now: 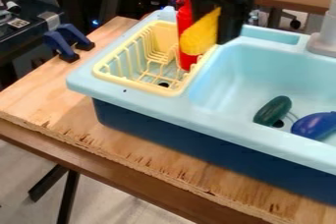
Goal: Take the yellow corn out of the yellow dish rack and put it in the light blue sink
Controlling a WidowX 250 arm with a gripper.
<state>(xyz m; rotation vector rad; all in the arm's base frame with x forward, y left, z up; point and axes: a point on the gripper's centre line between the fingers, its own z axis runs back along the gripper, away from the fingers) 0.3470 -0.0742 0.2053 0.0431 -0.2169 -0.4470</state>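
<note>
From where I'm standing, the gripper [215,27] is hanging down over the inner side of the rack [140,87], where it meets the sink [226,133]. Its jaws appear to be closing narrowly around the yellow piece [199,32], which is sitting at a tilt, its broad lower end jutting toward the rack; being gripped near its upper side is probably what's leaving that end free. The yellow piece is hanging above the rack, partly covering the red bottle [185,15]; whether the two are touching I can't tell.

The bottle is standing roughly upright in the rack, the rack's side presumably keeping it from toppling. The rack itself is sitting in the sink's side compartment, its rim seemingly resting on the ledge for support.

Down in the basin, the green toy [273,110] and the eggplant [315,125] are lying near the drain [278,123], likely because the floor is dipping there. The sink is resting on the wooden table [52,110].
</note>
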